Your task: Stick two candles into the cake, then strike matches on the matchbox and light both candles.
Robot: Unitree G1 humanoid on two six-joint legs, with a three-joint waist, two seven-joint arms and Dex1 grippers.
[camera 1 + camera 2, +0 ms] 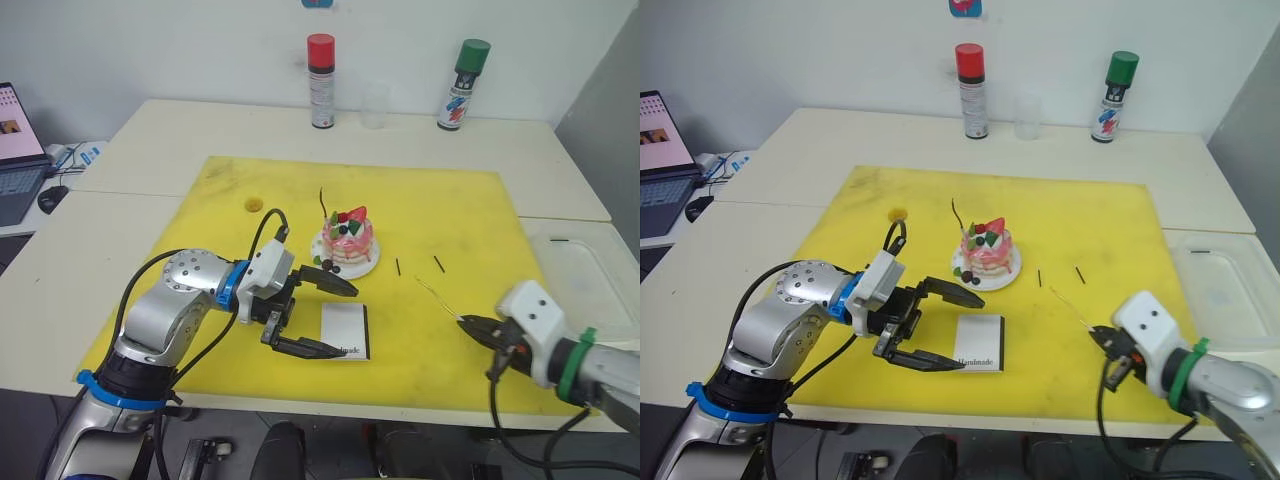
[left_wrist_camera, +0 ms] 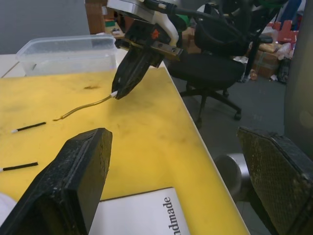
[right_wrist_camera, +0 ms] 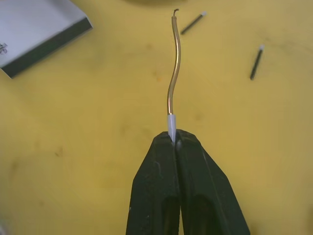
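Observation:
The pink-and-white cake (image 1: 347, 240) sits on its small white plate (image 1: 362, 270) mid-mat. One thin candle (image 1: 322, 205) stands upright at the cake's left side. My right gripper (image 1: 465, 321) is shut on the white end of the other candle (image 3: 173, 93), whose wavy length lies low over the mat, pointing toward the cake. Two short dark matches (image 1: 398, 267) (image 1: 439, 264) lie right of the plate. The white matchbox (image 1: 350, 335) lies flat in front of the cake. My left gripper (image 1: 349, 321) is open, its fingers (image 2: 73, 186) spread on either side of the matchbox's left edge, holding nothing.
Everything sits on a yellow mat (image 1: 250, 230) on a cream table. A red-capped can (image 1: 321, 82), a clear cup (image 1: 374, 105) and a green-capped can (image 1: 463, 85) stand at the back. A clear plastic tub (image 1: 590, 275) is at the right, a laptop (image 1: 15, 150) far left.

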